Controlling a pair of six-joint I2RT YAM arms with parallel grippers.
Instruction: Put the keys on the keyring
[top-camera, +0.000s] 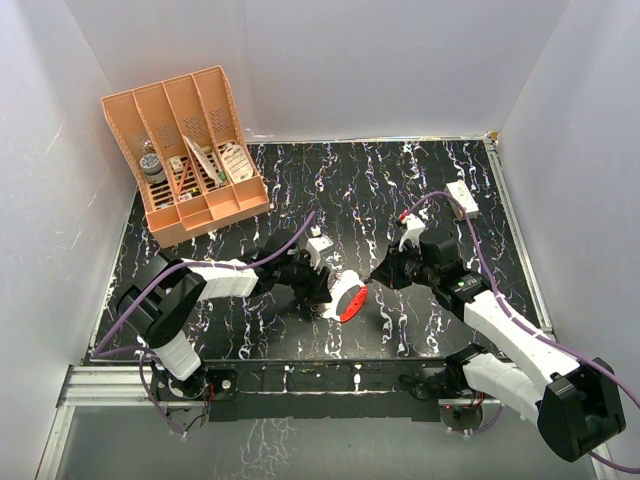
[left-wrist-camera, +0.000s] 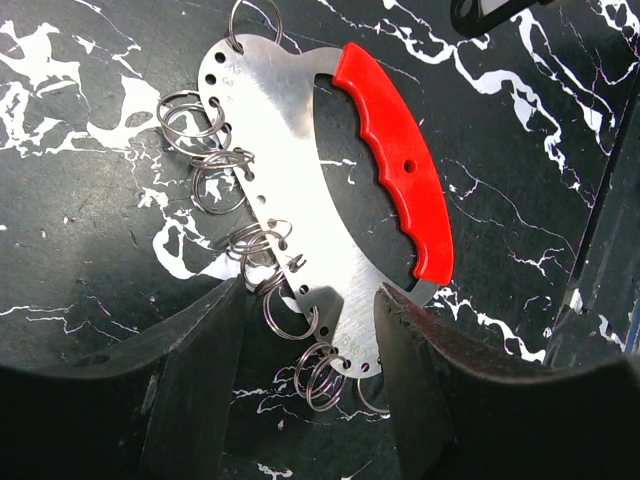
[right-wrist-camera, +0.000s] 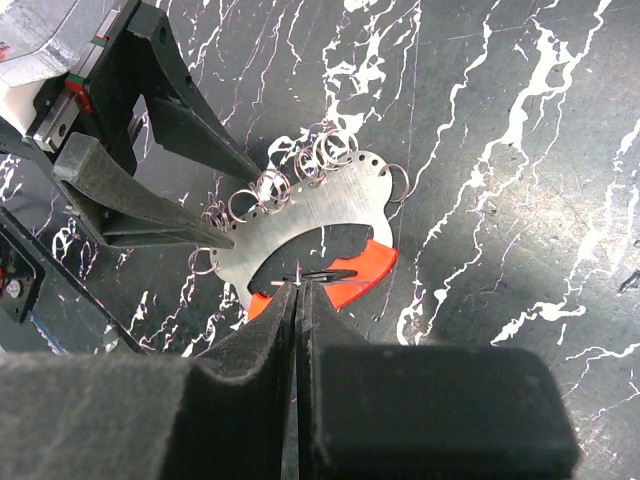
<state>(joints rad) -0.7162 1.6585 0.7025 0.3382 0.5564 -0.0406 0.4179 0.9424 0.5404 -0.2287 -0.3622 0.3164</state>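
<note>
The keyring (left-wrist-camera: 290, 150) is a flat metal crescent with a red grip (left-wrist-camera: 400, 180) and several small split rings (left-wrist-camera: 215, 180) along its outer edge. It lies mid-table (top-camera: 345, 297). My left gripper (left-wrist-camera: 312, 300) is closed across its narrow lower end: one finger (left-wrist-camera: 420, 370) touches the plate's edge and the other presses on the rings. My right gripper (right-wrist-camera: 300, 290) is shut on a thin dark key (right-wrist-camera: 325, 275), held edge-on at its tips just to the right of the keyring, by the back end of the red grip. In the top view the right gripper (top-camera: 373, 282) sits right beside the keyring.
An orange slotted organiser (top-camera: 190, 150) holding small items stands at the back left. A small white box (top-camera: 461, 196) lies at the back right. White walls close in the black marbled table (top-camera: 300, 180) on three sides.
</note>
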